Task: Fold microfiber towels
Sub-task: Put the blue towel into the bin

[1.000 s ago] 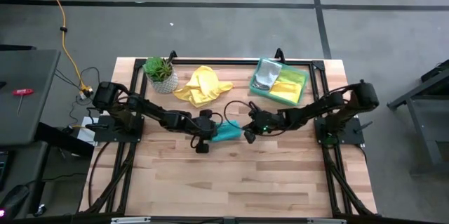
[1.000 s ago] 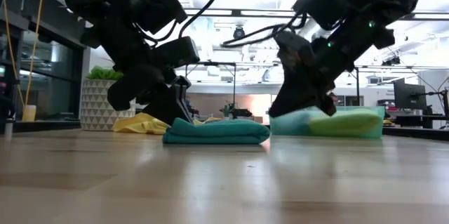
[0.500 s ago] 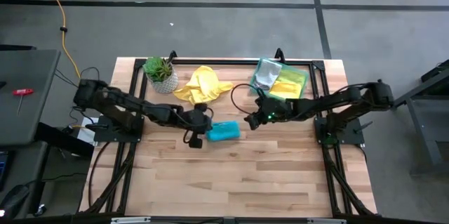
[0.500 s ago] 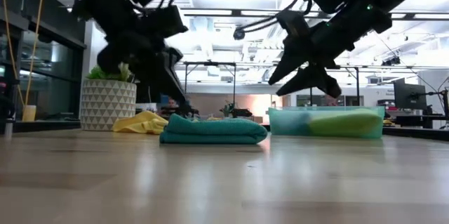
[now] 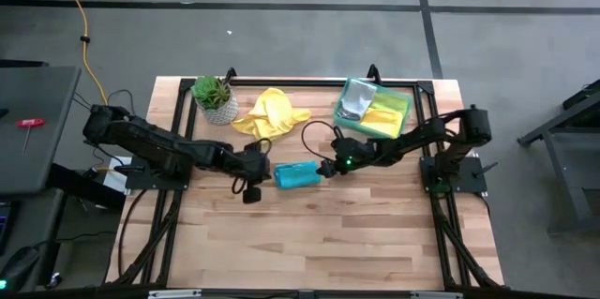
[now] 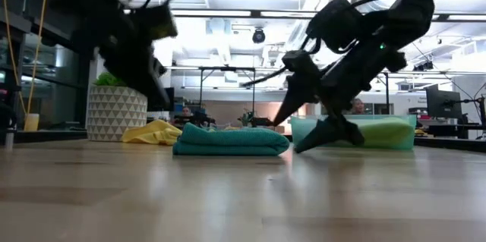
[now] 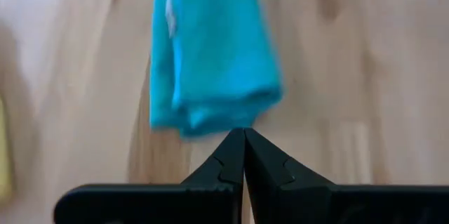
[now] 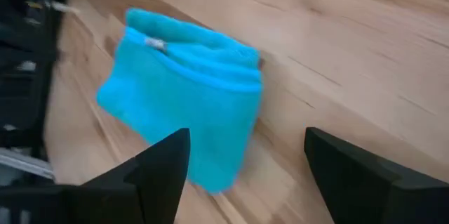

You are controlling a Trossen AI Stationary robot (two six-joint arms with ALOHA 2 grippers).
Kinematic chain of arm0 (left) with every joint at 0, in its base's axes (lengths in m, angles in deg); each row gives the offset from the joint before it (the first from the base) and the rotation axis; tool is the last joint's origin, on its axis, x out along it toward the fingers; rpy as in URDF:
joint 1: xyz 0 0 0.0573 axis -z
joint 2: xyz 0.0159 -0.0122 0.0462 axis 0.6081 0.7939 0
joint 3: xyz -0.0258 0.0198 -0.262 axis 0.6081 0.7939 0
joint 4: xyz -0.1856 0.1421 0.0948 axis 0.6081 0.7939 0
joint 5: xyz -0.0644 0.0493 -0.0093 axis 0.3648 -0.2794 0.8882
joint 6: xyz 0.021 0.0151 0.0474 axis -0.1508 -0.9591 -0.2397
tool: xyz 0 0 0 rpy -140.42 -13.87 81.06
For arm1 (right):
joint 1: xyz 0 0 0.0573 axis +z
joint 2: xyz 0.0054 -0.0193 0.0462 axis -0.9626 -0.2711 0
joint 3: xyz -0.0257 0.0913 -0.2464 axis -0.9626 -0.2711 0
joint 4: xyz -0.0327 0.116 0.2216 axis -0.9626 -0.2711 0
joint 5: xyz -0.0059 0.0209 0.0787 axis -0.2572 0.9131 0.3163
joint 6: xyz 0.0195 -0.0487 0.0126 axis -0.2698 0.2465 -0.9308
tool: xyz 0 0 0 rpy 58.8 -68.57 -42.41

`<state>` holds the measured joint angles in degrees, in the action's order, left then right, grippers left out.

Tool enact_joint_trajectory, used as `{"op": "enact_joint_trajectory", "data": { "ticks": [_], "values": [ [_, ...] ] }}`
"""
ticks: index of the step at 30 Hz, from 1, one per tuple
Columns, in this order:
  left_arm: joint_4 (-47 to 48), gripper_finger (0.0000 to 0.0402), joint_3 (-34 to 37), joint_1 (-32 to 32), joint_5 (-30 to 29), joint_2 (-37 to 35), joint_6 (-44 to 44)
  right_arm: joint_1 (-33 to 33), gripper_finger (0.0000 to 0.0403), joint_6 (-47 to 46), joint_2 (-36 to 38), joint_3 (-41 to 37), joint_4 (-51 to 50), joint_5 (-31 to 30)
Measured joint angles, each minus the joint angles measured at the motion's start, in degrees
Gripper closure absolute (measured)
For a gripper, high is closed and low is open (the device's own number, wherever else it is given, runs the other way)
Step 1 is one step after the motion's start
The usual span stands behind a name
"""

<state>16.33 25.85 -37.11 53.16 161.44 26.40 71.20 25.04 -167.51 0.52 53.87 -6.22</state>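
The teal towel (image 5: 296, 175) lies folded into a compact rectangle near the middle of the wooden table (image 5: 309, 252), flat and free of both tools, which I read as a finished fold waiting to be moved. My right gripper (image 5: 325, 170) sits just beside its right edge with the jaws spread wide and nothing between them, lined up as if to take the bundle. My left gripper (image 5: 247, 189) hangs just off the towel's left side, fingers (image 7: 243, 161) clenched together on nothing, clear of the work. Farther back, a crumpled yellow towel (image 5: 270, 114) lies unfolded next to the potted plant (image 5: 214, 97), and the translucent green tray (image 5: 352, 119) at the far right holds a grey towel (image 5: 354, 105) and a lime one (image 5: 385, 117). Beyond the table, the low view shows a bright workshop with monitors and framing.
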Motion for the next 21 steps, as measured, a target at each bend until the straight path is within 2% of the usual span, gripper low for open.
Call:
{"op": "enact_joint_trajectory", "data": {
  "ticks": [3,7,16,21],
  "values": [
    [-4.2,0.0401,3.2,0.2,-0.2,2.3,4.3,-0.3,0.0128,-0.8,-2.1,0.0,3.6,0.3],
    [-9.9,0.0402,5.4,-0.1,-2.0,6.0,5.3,-0.3,0.0128,-2.0,-3.9,0.0,7.1,1.7],
    [-21.5,0.0401,5.3,-1.5,-3.3,16.5,5.3,0.8,0.0128,-5.1,-5.4,0.3,8.3,3.0],
    [-25.5,0.0401,5.3,-1.5,-3.8,18.7,5.7,1.9,0.0128,-5.6,-7.1,2.5,7.6,3.5]
  ]
}}
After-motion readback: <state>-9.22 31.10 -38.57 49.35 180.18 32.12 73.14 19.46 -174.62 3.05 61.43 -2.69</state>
